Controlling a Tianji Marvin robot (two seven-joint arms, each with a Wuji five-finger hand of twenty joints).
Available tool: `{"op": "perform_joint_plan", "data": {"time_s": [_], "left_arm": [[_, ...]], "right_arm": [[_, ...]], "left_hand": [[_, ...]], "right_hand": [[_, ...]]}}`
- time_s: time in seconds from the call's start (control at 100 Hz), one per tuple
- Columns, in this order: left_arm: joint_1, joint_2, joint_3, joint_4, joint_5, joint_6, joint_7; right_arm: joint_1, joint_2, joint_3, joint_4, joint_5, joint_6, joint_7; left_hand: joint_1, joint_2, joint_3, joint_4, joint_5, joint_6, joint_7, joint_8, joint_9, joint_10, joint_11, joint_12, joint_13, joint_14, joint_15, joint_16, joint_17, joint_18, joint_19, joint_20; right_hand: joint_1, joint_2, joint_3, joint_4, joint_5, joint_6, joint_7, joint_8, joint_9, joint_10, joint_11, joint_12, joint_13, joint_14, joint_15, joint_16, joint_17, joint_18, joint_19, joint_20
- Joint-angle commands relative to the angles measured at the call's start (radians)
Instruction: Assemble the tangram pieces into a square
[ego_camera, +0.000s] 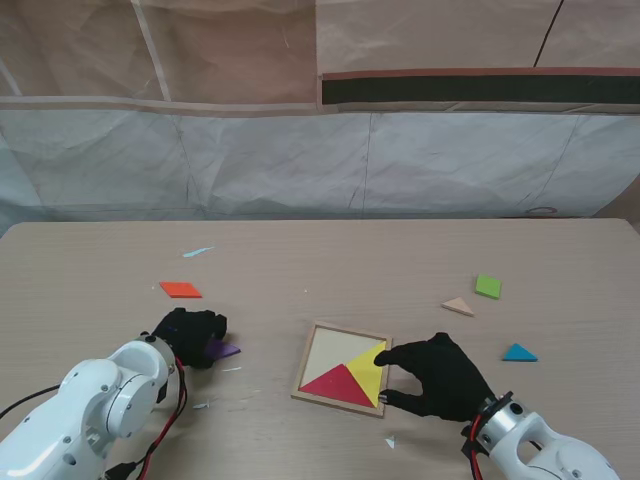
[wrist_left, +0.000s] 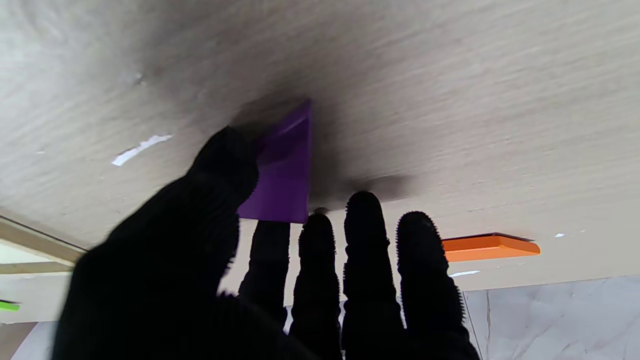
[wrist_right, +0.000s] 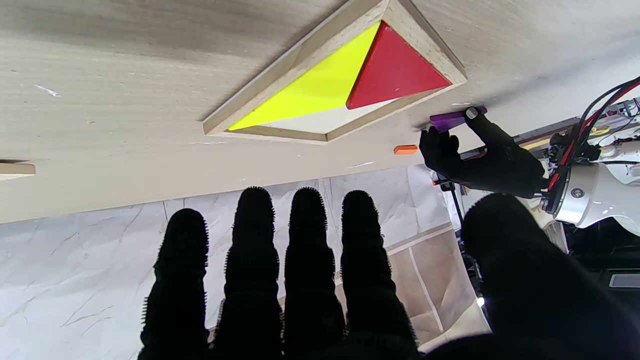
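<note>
On the left of the counter (ego_camera: 300, 250), the orange piece (ego_camera: 181, 290) lies flat and untouched. Nearer to me, the left robot hand (ego_camera: 188, 335) pinches the purple piece (ego_camera: 222, 350) between thumb and fingers, one edge tilted off the surface, apparently to lift it toward the frame. At centre, the wooden tray (ego_camera: 344, 367) holds the red triangle (ego_camera: 336, 384) and yellow triangle (ego_camera: 368, 366) seated flush against two sides, leaving half vacant. The right robot hand (ego_camera: 437, 376), fingers spread and holding nothing, hovers by the tray's right edge, not touching it. Tan (ego_camera: 458, 306), green (ego_camera: 488, 287) and blue (ego_camera: 519, 352) pieces wait farther right.
</note>
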Motion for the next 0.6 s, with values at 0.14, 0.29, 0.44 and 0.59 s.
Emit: {"op": "perform_joint_plan", "data": {"time_s": [0.14, 0.29, 0.44, 0.59], "left_arm": [[0.016, -0.006, 0.017, 0.049, -0.008, -0.002, 0.028], [0.011, -0.01, 0.025, 0.07, -0.011, -0.011, 0.09], [0.008, -0.015, 0.027, 0.082, -0.016, -0.026, 0.144], [0.012, -0.016, 0.022, 0.068, -0.039, -0.024, 0.132]], "right_arm": [[0.0, -0.003, -0.003, -0.005, -0.005, -0.005, 0.017], [0.0, -0.002, -0.002, -0.006, -0.005, -0.007, 0.022], [0.0, -0.002, -0.001, -0.007, -0.007, -0.008, 0.024], [0.001, -0.002, -0.002, -0.007, -0.007, -0.005, 0.024]], "left_hand": [[0.074, -0.042, 0.13, 0.013, 0.002, -0.088, 0.25, 0.315, 0.124, -0.063, 0.225, 0.102, 0.112, -0.002, 0.056, 0.021, 0.096, 0.029, 0.057, 0.023], [0.153, -0.107, 0.1, -0.066, 0.029, -0.087, 0.26, 0.435, 0.201, -0.059, 0.251, 0.184, 0.198, 0.024, 0.104, 0.026, 0.23, 0.057, 0.138, 0.038], [0.256, -0.119, -0.003, -0.07, 0.098, -0.106, 0.277, 0.433, 0.345, -0.037, 0.228, 0.269, 0.328, 0.081, 0.215, 0.043, 0.394, 0.054, 0.304, 0.04], [0.29, -0.047, -0.111, -0.048, 0.13, -0.108, 0.219, 0.076, 0.409, 0.012, 0.205, 0.285, 0.383, 0.1, 0.318, 0.06, 0.468, 0.075, 0.412, 0.026]], "right_hand": [[0.01, 0.03, -0.02, 0.002, 0.004, -0.011, 0.004, -0.007, -0.022, -0.002, -0.013, -0.001, -0.016, -0.004, -0.014, -0.006, -0.016, 0.006, -0.013, 0.006], [0.011, 0.03, -0.02, 0.002, 0.004, -0.009, 0.004, -0.007, -0.022, -0.001, -0.013, -0.001, -0.016, -0.003, -0.014, -0.006, -0.016, 0.006, -0.013, 0.006], [0.011, 0.03, -0.02, 0.002, 0.004, -0.011, 0.004, -0.007, -0.021, -0.001, -0.013, -0.001, -0.016, -0.002, -0.014, -0.006, -0.016, 0.006, -0.012, 0.006], [0.011, 0.03, -0.02, 0.002, 0.004, -0.01, 0.004, -0.007, -0.021, -0.001, -0.012, -0.001, -0.016, -0.003, -0.014, -0.006, -0.016, 0.006, -0.013, 0.006]]}}
